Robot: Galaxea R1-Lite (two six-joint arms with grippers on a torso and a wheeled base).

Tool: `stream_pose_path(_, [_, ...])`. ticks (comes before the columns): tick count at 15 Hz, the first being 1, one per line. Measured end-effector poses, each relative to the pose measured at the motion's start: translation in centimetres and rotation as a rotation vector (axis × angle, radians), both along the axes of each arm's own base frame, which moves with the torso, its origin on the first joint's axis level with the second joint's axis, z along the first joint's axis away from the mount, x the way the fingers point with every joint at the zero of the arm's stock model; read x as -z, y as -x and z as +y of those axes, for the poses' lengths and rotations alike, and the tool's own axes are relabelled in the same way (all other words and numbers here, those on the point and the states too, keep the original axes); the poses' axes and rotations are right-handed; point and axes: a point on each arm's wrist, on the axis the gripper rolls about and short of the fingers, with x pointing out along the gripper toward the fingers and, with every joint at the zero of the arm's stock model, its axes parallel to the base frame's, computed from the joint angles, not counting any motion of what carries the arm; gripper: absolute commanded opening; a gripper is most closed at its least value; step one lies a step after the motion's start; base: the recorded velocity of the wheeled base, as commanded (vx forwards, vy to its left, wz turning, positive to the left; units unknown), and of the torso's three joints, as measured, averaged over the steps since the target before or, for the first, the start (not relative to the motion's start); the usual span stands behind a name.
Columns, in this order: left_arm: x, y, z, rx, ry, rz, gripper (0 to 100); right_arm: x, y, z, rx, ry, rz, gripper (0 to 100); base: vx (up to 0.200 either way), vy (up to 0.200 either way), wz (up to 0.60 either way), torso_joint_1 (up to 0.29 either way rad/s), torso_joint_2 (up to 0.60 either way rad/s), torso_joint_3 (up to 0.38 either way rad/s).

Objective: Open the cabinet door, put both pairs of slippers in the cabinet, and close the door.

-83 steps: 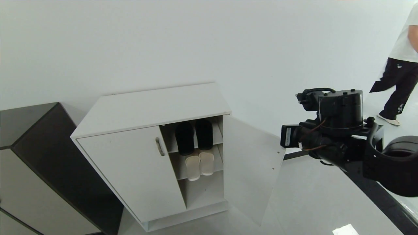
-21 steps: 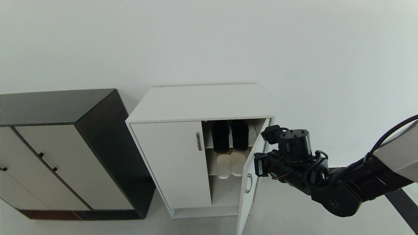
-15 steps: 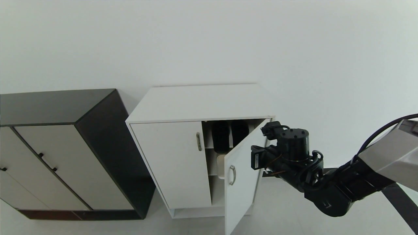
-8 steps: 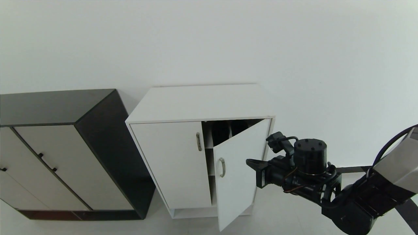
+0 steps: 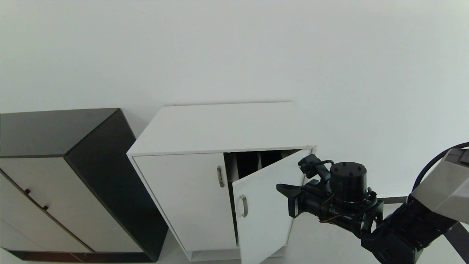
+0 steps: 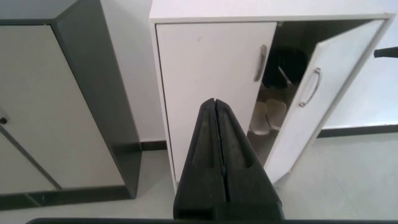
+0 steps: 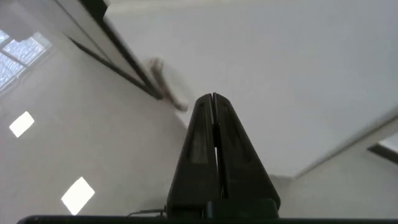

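I can count two cabinets, one white cabinet (image 5: 220, 126) and one dark cabinet (image 5: 99, 165). The white one has two doors, a shut door (image 5: 183, 198) and a part-open door (image 5: 263, 216), and two handles (image 5: 220, 176), one on each. Inside are two white slippers (image 6: 261, 118) and two black slippers (image 5: 247, 162). There are two grippers, the left gripper (image 6: 214, 104) and the right gripper (image 5: 283, 189).
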Motion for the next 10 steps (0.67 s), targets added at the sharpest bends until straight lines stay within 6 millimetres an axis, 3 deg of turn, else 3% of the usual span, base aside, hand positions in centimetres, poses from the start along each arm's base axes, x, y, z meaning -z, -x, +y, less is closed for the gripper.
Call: stream_pose_path(10, [0.0, 0.0, 0.0, -0.001, 0.000, 0.000, 0, 1.4, -4.2, 2.3, 0.015, -0.028, -0.040, 0, 0.000, 0.000, 0.00, 0.000, 0.00, 0.000])
